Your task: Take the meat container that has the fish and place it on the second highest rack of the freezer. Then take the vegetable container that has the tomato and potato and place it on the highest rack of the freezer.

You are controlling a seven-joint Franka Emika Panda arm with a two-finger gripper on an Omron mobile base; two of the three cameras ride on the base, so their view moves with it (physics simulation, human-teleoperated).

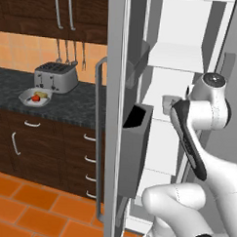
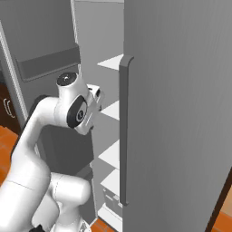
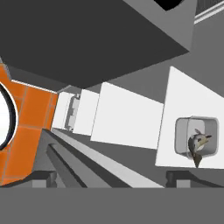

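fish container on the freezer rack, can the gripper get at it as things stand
Probably yes: the hand view shows the fish container sitting alone on a white rack, nothing before it, and the gripper open.

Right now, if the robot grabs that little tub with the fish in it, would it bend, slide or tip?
The fish container looks like a rigid moulded tub with rounded corners, so it probably keeps its shape. Its flat base rests on a smooth white shelf, so a push would likely slide it. The fish lies loose inside and may shift if tilted.

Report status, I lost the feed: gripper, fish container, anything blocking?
Gripper open, empty. Fish container sits on a freezer shelf, fish inside. Nothing between them.
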